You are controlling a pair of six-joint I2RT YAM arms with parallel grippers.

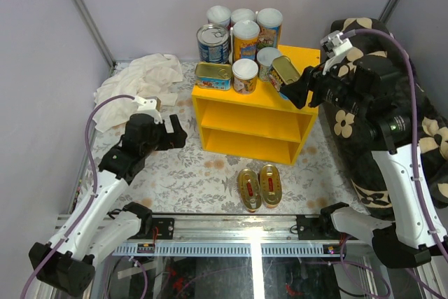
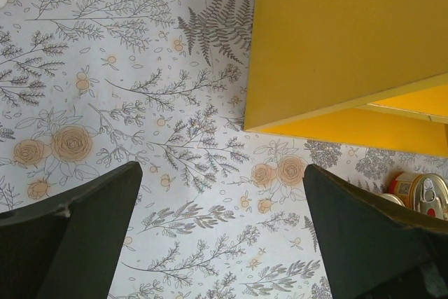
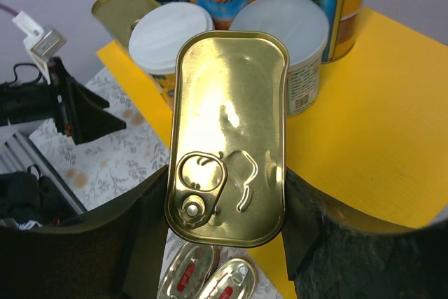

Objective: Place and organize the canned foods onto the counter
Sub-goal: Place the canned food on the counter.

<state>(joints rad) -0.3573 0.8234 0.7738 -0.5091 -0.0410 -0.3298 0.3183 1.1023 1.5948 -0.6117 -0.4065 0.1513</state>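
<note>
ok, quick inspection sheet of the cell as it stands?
Surface: floral floor, yellow counter standing on it.
Job's things: about eight cans on the counter top; rectangular gold tin held over its front right part; two oval tins on the floor in front.
Clutter: white cloth, back left.
Grippers: left gripper open, empty, above the floor; right gripper shut on the rectangular gold tin.
Cables: purple cable looping along each arm.
Surroundings: grey walls; dark floral cushion at right.

The gold tin (image 3: 227, 138) I'm holding covers part of two white-lidded cans (image 3: 171, 29); oval tins (image 3: 183, 276) are cropped at the bottom.
</note>
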